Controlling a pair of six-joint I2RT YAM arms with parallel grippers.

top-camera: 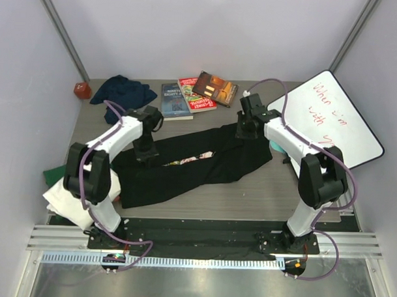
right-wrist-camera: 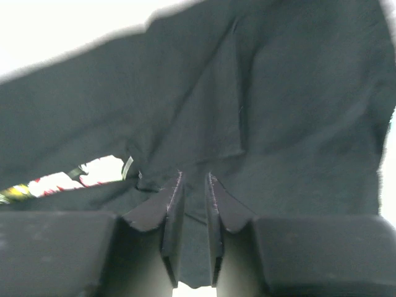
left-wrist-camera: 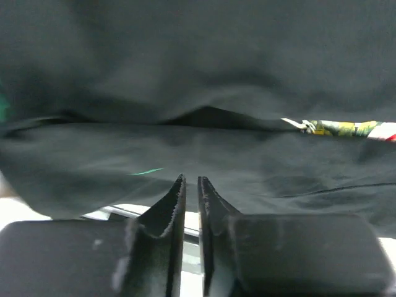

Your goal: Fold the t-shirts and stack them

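Red handwriting "When i'm with" on the whiteboard; print on the books illegible

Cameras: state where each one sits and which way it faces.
Top external: above and behind the bases, looking down on the table; left arm and right arm both show.
Left wrist: on the left arm, facing low across the black t-shirt; its jaws at bottom.
Right wrist: on the right arm, facing the same shirt, cloth beyond its jaws.
Shared: all three show the shirt's colourful print.
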